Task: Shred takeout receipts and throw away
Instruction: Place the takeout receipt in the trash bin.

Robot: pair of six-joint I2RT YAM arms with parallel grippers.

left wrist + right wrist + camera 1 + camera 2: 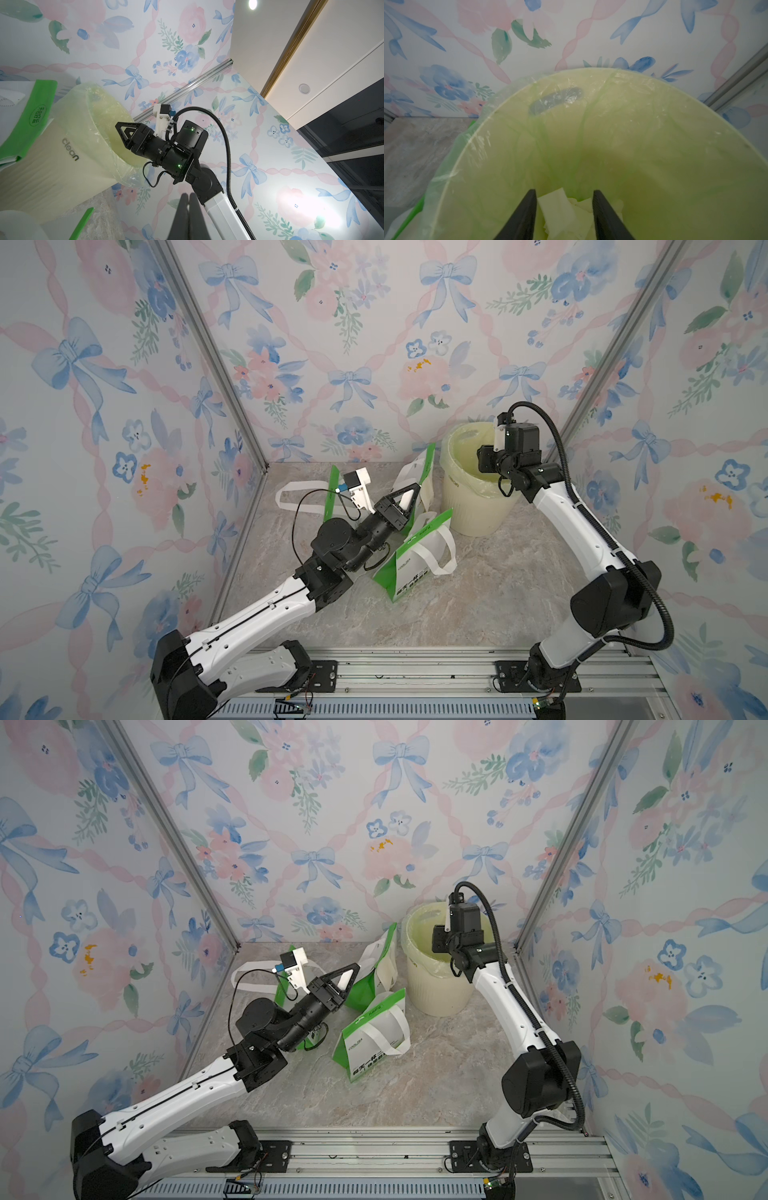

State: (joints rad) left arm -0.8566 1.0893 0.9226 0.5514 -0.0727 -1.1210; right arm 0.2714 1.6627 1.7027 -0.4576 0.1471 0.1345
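The left pincer (416, 488) is pressed together above the green-and-white paper bags (409, 568). It points toward the cream round plastic bin (469, 506), which has a pale green liner. In both top views a small white paper scrap (406, 501) shows inside the pincer's black triangular frame, and it looks pinched there. The left wrist view shows only the two fingers closed flat against each other, so I cannot make the paper out from that side.

The right pincer (564, 192) hangs over the mouth of the bin, its two black fingers spread well apart with nothing gripped between them. Straight below it, at the bottom of the liner, lie crumpled white torn paper pieces (558, 209).

The bin stands at the back of the marbled grey desk (478, 593), near the right corner. Three bags lie just beside it: one stands upright nearest the front, and two are further back under the left arm.
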